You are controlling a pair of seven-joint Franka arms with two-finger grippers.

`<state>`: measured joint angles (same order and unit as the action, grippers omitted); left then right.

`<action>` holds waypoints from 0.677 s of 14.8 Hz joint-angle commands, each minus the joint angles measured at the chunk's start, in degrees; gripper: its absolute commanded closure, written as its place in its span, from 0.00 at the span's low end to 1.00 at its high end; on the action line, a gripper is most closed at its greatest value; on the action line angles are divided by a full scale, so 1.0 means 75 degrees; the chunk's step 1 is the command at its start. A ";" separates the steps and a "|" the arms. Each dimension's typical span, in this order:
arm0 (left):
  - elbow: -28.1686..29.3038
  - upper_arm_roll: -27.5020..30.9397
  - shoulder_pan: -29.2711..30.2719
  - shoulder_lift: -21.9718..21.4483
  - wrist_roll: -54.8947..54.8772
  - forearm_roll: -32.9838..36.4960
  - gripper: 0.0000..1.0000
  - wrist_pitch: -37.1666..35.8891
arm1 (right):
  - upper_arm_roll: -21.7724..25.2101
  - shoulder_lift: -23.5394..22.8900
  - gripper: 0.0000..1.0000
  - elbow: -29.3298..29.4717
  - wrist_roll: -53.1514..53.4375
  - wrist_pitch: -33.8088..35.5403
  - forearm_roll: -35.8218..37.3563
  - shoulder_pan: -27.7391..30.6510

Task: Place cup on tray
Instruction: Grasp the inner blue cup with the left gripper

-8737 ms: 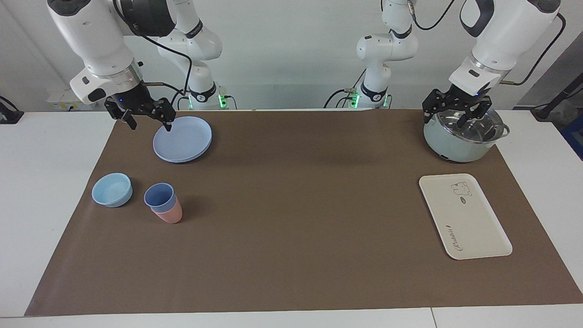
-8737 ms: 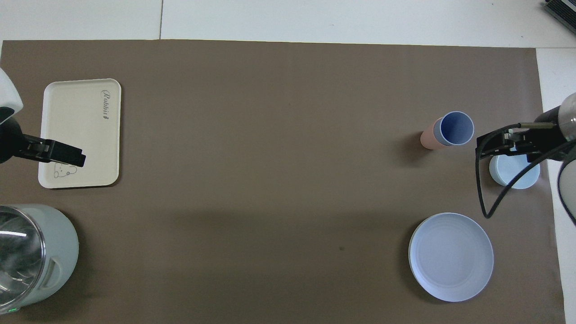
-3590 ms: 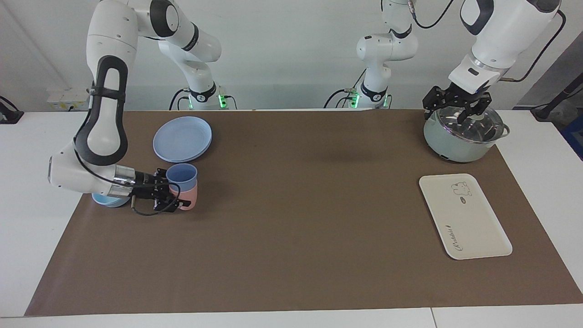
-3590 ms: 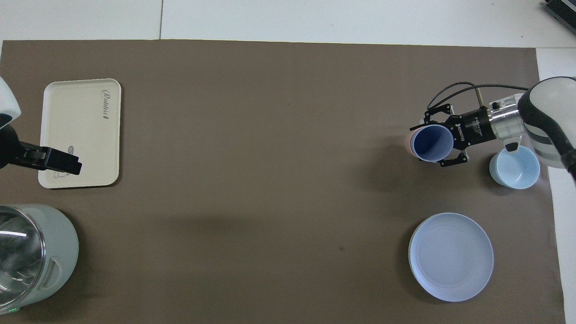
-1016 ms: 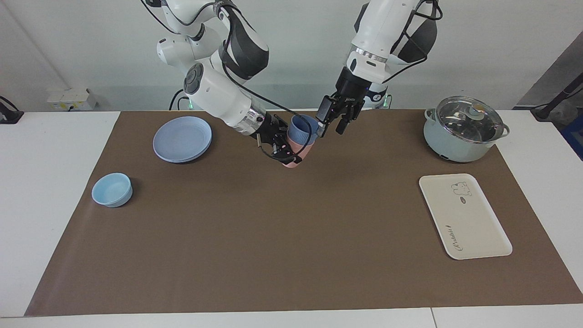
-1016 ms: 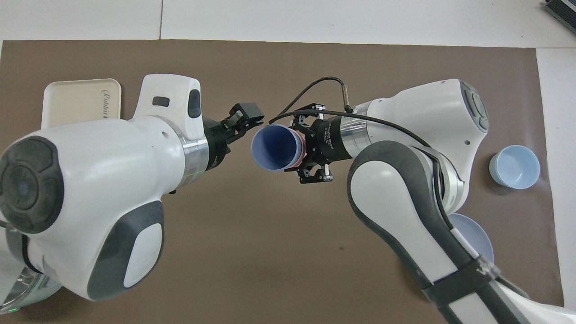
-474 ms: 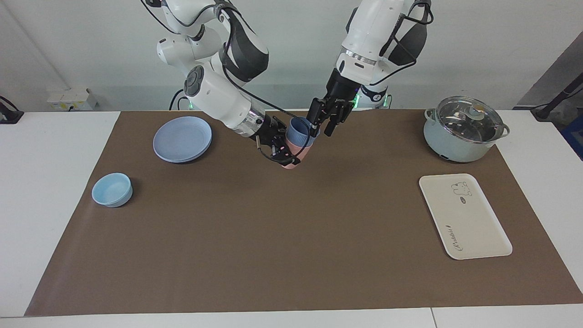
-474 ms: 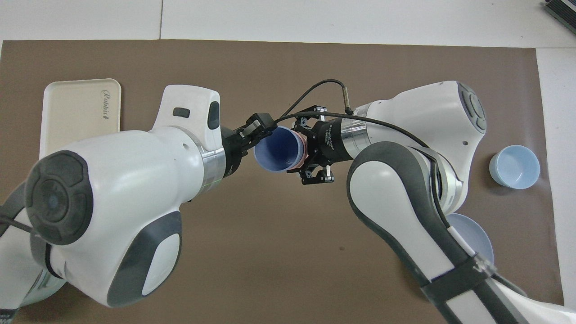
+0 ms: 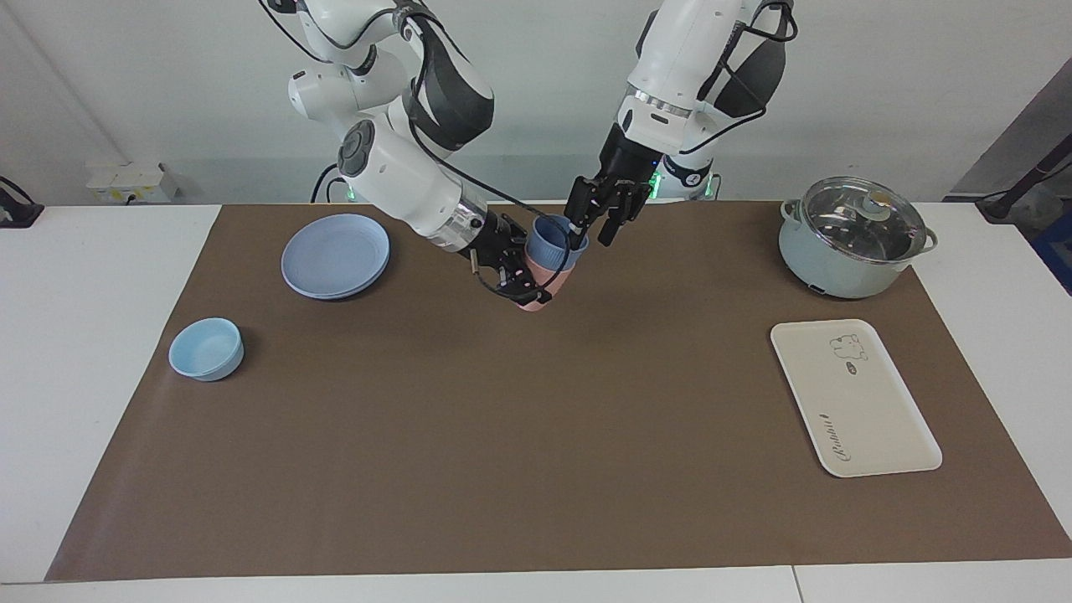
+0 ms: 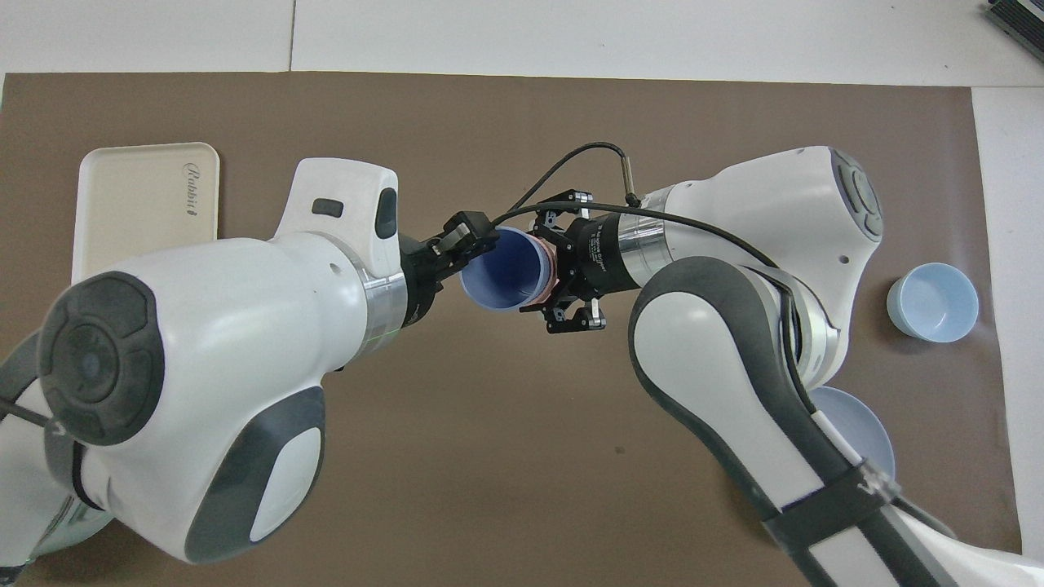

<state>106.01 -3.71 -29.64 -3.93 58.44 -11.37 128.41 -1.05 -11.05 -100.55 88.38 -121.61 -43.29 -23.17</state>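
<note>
since half a second ago, left gripper (image 9: 592, 219) closer on cup (image 9: 553, 240) rim, jaws spread astride wall. right gripper (image 9: 519, 270) clamped on pink cup (image 9: 538, 289), blue nested inside, airborne mid-table, well apart from tray (image 9: 854, 397). likely light, thin, slippery; best pinched at rim.

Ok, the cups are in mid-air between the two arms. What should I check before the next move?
1. Right end effector shut on the pink cup, held tilted over the brown mat: ok.
2. Periwinkle cup freed from the pink cup: not ok, it is nested inside.
3. Left end effector at the periwinkle cup's rim: ok.
4. Left end effector's hold on that rim secure: cannot tell.
5. Tray flat on the mat at the left arm's end: ok.
</note>
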 commanded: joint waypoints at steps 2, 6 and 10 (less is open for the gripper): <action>0.0138 0.0096 -0.0138 -0.0191 0.0001 -0.0136 0.25 -0.0129 | -0.0024 0.0067 1.00 0.0001 0.0146 -0.0121 0.0171 -0.0028; 0.0301 0.0072 -0.0290 -0.0250 0.0212 -0.0136 0.25 -0.0059 | -0.0024 0.0079 1.00 0.0001 0.0146 -0.0121 0.0171 -0.0028; 0.0292 0.0084 -0.0197 -0.0262 0.0153 -0.0136 0.25 0.0036 | -0.0024 0.0067 1.00 0.0001 0.0134 -0.0109 0.0253 -0.0028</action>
<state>106.51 -3.89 -30.91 -4.01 59.41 -11.41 128.15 -1.08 -11.03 -100.52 88.38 -121.61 -43.04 -23.17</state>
